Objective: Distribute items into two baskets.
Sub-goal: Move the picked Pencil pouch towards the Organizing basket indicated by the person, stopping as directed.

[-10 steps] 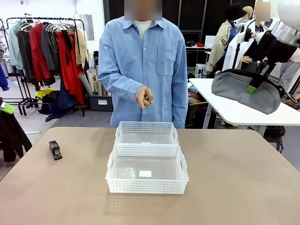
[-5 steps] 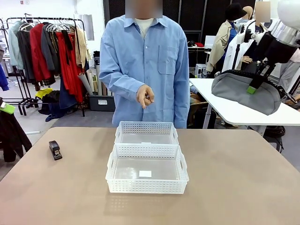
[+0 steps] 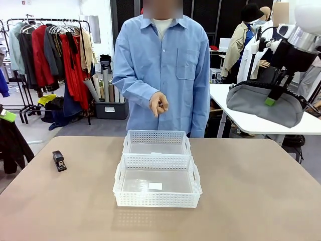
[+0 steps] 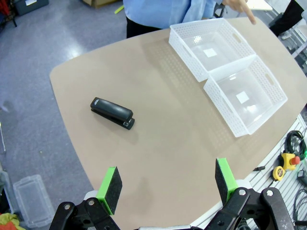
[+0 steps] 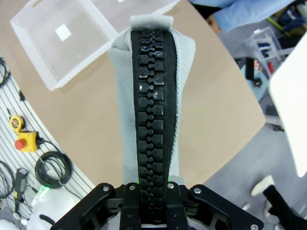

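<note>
Right jaws clamped tight on the grey waist bag [image 3: 263,103], held up in the air over the table's [image 3: 251,201] right side. The bag hangs under the jaws and sticks out wider on both sides. In the right wrist view its black toothed band [image 5: 153,120] runs straight out from between the closed fingers, grey fabric either side. Left jaws spread wide, green pads [image 4: 109,189] far apart, up over the table's left side. Black stapler [image 3: 59,160] lies flat near the left edge, ahead of the left jaws, well apart from them. Two white baskets sit at table centre, touching, near basket [image 3: 157,201] in front of far basket [image 3: 157,136]. Person's hand [image 3: 159,104] hangs above the far edge.
</note>
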Robot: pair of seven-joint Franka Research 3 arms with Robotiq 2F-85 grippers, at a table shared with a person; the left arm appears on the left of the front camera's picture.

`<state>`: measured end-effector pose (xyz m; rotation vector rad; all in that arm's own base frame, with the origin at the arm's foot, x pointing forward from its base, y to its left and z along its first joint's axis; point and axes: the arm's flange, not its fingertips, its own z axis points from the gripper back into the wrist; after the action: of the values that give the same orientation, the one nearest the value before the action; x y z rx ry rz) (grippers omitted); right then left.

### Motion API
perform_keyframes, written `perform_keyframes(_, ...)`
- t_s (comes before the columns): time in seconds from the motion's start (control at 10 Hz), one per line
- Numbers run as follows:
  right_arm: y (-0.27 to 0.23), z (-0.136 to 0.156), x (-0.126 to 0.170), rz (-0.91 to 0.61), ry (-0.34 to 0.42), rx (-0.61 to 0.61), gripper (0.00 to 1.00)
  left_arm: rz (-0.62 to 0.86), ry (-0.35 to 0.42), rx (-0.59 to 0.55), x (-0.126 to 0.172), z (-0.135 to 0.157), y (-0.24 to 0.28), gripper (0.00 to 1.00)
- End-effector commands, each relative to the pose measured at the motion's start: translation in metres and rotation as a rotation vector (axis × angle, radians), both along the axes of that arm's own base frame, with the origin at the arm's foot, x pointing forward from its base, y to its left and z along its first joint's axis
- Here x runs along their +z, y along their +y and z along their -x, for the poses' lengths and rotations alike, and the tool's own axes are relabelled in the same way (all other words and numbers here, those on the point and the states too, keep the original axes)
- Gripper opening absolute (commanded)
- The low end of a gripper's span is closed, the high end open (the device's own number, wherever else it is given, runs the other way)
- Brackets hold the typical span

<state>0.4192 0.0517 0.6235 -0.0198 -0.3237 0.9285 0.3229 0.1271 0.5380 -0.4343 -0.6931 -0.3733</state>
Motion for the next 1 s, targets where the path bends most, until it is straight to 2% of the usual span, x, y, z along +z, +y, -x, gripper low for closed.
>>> perform_keyframes(0.0, 0.001, 0.013, -0.005, 0.043, -0.018, 0.071, 0.0, 0.003, -0.002, -0.003, 0.001, 0.0, 0.0, 1.0)
perform_keyframes(0.5, 0.021, 0.039, -0.017, 0.063, -0.033, 0.184, 0.0, 0.003, -0.002, -0.003, 0.001, 0.0, 0.0, 1.0)
perform_keyframes(0.9, 0.046, 0.037, -0.031, 0.135, 0.026, 0.295, 0.0, 0.003, -0.002, -0.003, 0.001, 0.0, 0.0, 1.0)
